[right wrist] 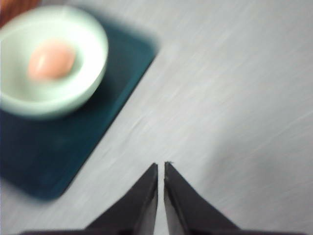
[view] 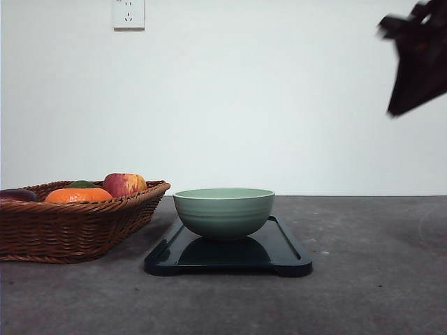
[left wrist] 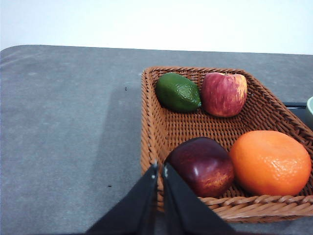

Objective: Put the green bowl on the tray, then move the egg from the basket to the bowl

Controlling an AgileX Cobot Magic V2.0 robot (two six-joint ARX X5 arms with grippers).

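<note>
The pale green bowl (view: 223, 211) stands upright on the dark tray (view: 290, 255) at the table's middle. In the blurred right wrist view the bowl (right wrist: 88, 63) holds a pinkish egg (right wrist: 51, 59) and rests on the tray (right wrist: 44, 156). The brown wicker basket (view: 70, 227) sits left of the tray. My right gripper (right wrist: 161, 165) is shut and empty, over bare table beside the tray; its arm (view: 419, 59) hangs high at the upper right. My left gripper (left wrist: 159, 166) is shut and empty above the basket's (left wrist: 156, 127) near rim.
The basket holds a lime (left wrist: 178, 92), a red-yellow apple (left wrist: 224, 93), a dark red fruit (left wrist: 202, 165) and an orange (left wrist: 270, 162). Grey tabletop (view: 377, 279) stretches right of the tray. A wall socket (view: 128, 13) sits on the white wall behind.
</note>
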